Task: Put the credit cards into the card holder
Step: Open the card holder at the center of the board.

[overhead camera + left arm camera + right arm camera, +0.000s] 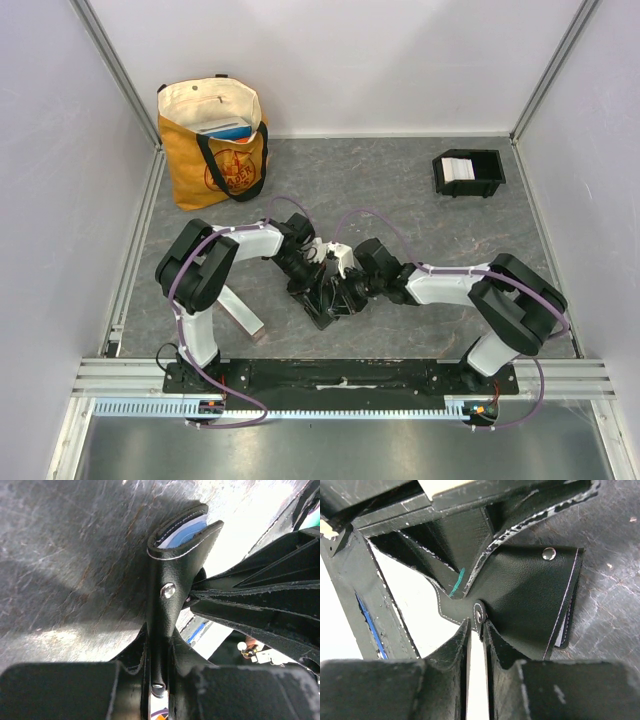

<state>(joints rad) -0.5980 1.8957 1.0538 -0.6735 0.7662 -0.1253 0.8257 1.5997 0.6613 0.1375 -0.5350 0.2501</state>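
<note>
Grey slate table [400,210] inside white walls. A black open box sits at the back right, well apart from the arms, with a white card [458,168] in its left compartment. At centre both arms hold the black wallet [175,565] between them. The left claw [159,647] is clenched on 1 flap, and a pale blue credit card [187,530] peeks from the pocket at that flap's tip. The right claw [476,630] pinches the snap flap at its very edge. That thin bite could slip if the arms pull apart, dropping the wallet. The loose card may also slide out and fall.
</note>
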